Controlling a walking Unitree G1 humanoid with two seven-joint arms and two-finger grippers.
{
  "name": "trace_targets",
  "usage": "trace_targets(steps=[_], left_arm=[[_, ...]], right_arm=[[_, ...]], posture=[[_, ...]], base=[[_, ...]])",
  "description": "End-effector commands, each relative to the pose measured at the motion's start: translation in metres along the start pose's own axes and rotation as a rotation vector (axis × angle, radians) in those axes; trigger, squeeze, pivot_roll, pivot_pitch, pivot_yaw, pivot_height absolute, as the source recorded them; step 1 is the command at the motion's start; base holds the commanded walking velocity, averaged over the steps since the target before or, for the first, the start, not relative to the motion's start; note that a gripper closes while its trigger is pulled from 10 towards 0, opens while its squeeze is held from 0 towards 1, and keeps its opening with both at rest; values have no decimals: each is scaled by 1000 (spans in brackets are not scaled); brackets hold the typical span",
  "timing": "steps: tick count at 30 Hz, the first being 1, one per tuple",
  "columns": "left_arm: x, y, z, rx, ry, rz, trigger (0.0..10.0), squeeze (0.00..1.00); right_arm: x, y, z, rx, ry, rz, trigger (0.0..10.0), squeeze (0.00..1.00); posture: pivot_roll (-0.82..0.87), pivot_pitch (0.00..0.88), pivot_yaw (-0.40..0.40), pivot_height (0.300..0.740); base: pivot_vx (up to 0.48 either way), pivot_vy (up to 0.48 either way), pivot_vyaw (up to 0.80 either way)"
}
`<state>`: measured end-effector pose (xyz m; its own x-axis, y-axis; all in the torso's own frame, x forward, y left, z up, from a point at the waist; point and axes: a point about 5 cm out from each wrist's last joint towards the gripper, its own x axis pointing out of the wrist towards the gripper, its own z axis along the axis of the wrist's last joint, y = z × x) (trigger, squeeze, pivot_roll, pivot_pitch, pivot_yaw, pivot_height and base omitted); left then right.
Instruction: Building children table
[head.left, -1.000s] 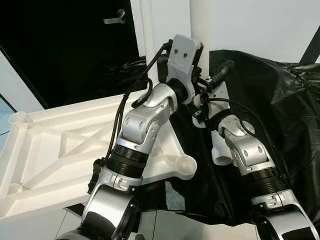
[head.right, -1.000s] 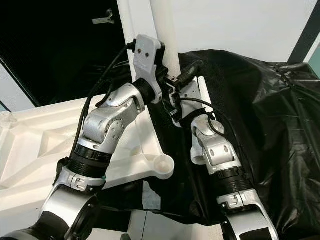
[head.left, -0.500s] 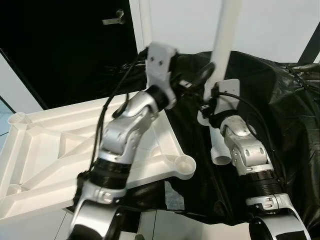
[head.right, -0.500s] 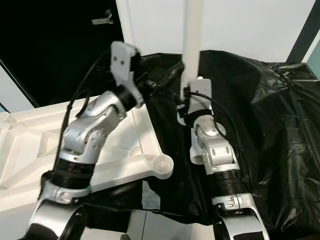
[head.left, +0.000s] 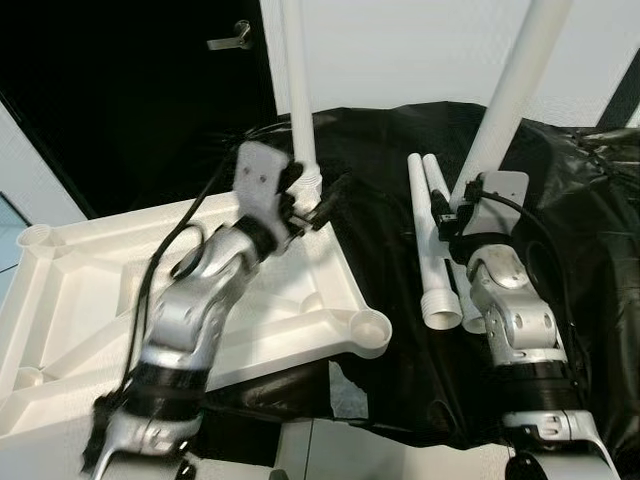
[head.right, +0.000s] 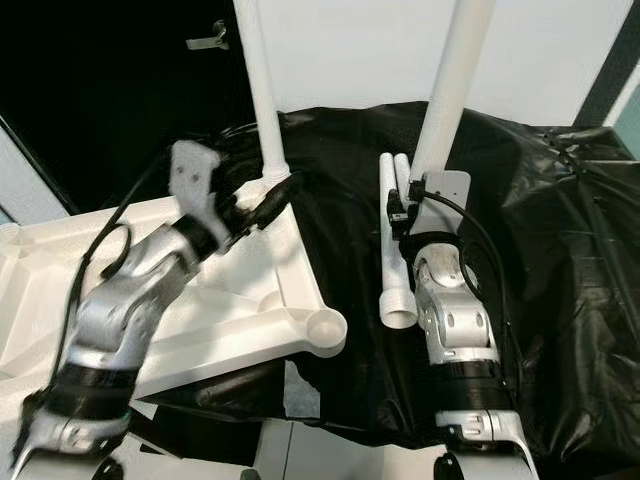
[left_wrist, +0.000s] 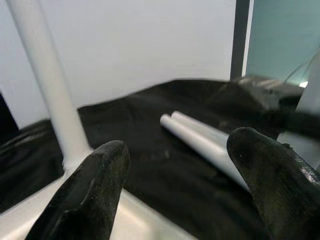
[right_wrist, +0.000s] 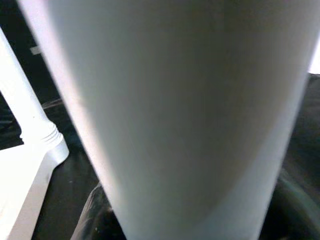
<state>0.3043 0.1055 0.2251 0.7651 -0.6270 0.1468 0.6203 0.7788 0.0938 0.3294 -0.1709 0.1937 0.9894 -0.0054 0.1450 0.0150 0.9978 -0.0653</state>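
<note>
The white tabletop (head.left: 90, 300) lies upside down at the left, so its corner sockets face up; one leg (head.left: 300, 100) already stands in the far corner socket. The left gripper (left_wrist: 175, 185) hovers near that leg's base, fingers (left_wrist: 85, 195) spread wide and empty. The right gripper (head.left: 470, 205) holds a second leg (head.left: 510, 95) tilted upright (probably bound for the near socket (head.left: 371, 327)), though I cannot tell how far its fingers close. Two spare legs (head.left: 432, 250) lie on the black sheet (head.left: 560, 210).

Even, soft indoor light leaves the white wall (head.left: 400, 50) bright and the doorway (head.left: 130, 100) nearly black, while the left arm (head.left: 190, 310) smears with motion blur and a close white tube (right_wrist: 175, 115) fills the right wrist view, unfocused.
</note>
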Motion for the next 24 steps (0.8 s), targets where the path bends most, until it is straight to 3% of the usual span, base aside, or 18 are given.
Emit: trace_targets(steps=[1,8,11,13,18,20,24], left_arm=[[-5,-7,3,34,-10,-156,10000,0],[-33,-13,-10,42,56,-290,10000,0],[-38,-15,-12,45,75,-322,10000,0],[-47,-20,-19,46,129,-381,10000,0],[-54,-24,-26,50,184,-433,10000,0],[-66,-30,-36,67,264,-515,10000,0],[-77,-35,-48,82,353,-575,10000,0]], right_arm=[[-3,-1,6,19,-33,10,10000,0],[-9,-22,5,-15,-26,-28,10000,0],[-9,-26,5,-22,-24,-35,10000,0],[-10,-30,6,-31,-24,-42,10000,0],[-10,-32,7,-34,-25,-43,10000,0],[-10,-32,8,-36,-29,-40,10000,0],[-10,-32,9,-38,-31,-36,10000,0]], posture=[[39,0,38,740],[45,0,33,740],[46,0,32,740],[46,0,30,740],[46,0,31,740],[49,0,30,740],[50,0,31,740]], base=[[0,0,0],[0,0,0],[0,0,0],[0,0,0],[0,0,0],[0,0,0],[0,0,0]])
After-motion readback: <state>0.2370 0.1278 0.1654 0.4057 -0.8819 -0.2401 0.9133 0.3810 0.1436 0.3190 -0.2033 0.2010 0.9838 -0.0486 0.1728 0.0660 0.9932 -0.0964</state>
